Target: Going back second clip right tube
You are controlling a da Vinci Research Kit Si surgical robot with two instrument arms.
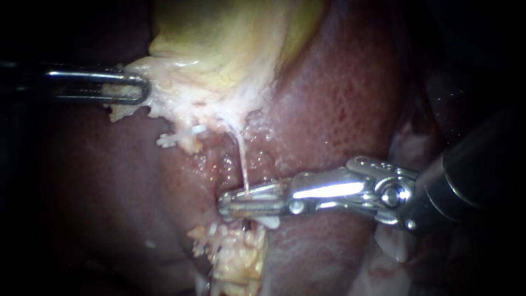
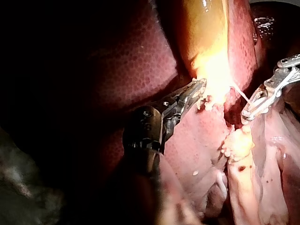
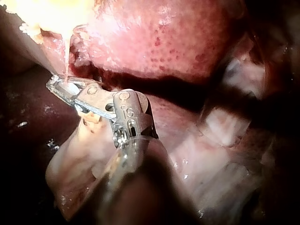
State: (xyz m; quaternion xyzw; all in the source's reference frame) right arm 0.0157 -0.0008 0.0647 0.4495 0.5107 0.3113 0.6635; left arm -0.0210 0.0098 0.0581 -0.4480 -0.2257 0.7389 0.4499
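Observation:
My left instrument [image 1: 134, 87] comes in from the left, its jaws shut on the pale lower edge of the yellow gallbladder [image 1: 219, 44] and holding it up. A thin white right tube [image 1: 243, 159] hangs stretched from that edge down into my right instrument [image 1: 233, 201]. Its jaws meet at the tip around the tube, with a white clip [image 3: 70, 87] showing between them. A second white clip [image 1: 178, 137] lies to the left of the tube, near the gallbladder's frayed edge. In the left wrist view my left instrument [image 2: 197, 88] holds the same pale edge, with my right instrument [image 2: 253, 105] beyond it.
Red liver [image 1: 339, 98] surrounds the field and lies behind the right instrument's wrist [image 1: 383, 192]. A lump of yellowish fatty tissue [image 1: 235, 257] sits just under the right jaws. Pale membranes [image 3: 220, 126] lie beside the right instrument's shaft.

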